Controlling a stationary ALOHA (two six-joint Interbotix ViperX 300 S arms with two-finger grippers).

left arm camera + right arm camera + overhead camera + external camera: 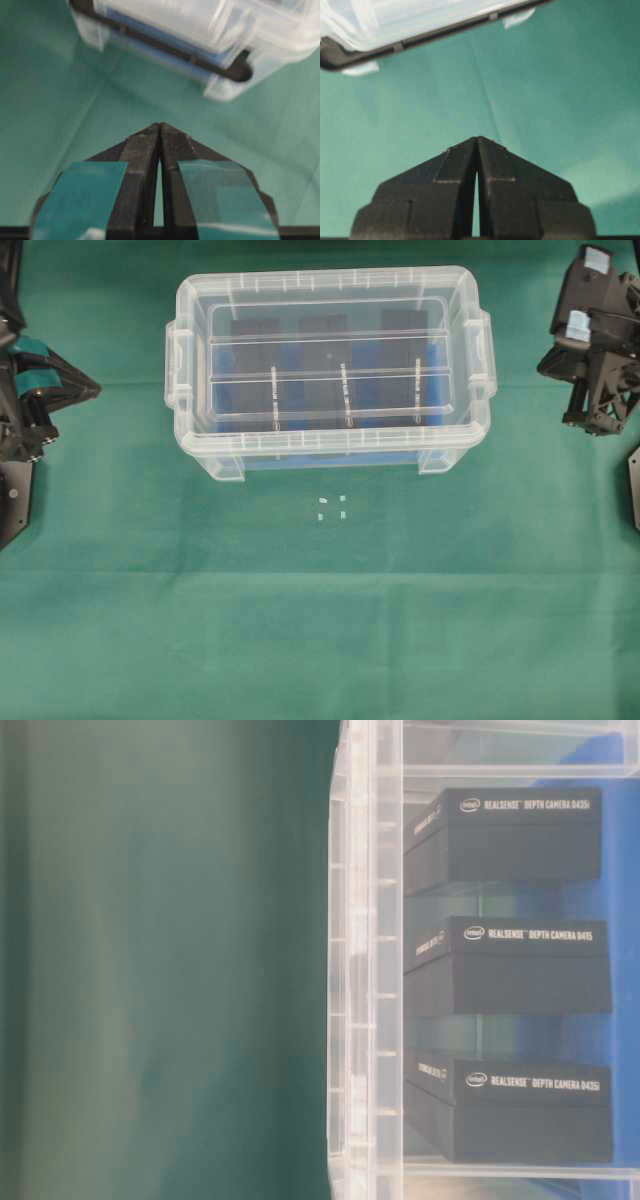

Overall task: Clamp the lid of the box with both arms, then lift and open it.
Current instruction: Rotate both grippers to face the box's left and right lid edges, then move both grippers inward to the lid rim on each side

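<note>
Four small pale marks dot the green worktop just in front of the box, a clear tub sitting at the centre rear of the cloth. The lid rests flat on the box, its ribs running lengthwise. Through the plastic show a blue liner and three black cases (each lettered "RealSense Depth Camera" in the table-level view). At the worktop's left edge the left pincer, banded with teal tape, has its jaws pressed together and holds nothing, well apart from the box. At the right edge the right pincer is likewise drawn together and empty, clear of the tub's handle lug.
</note>
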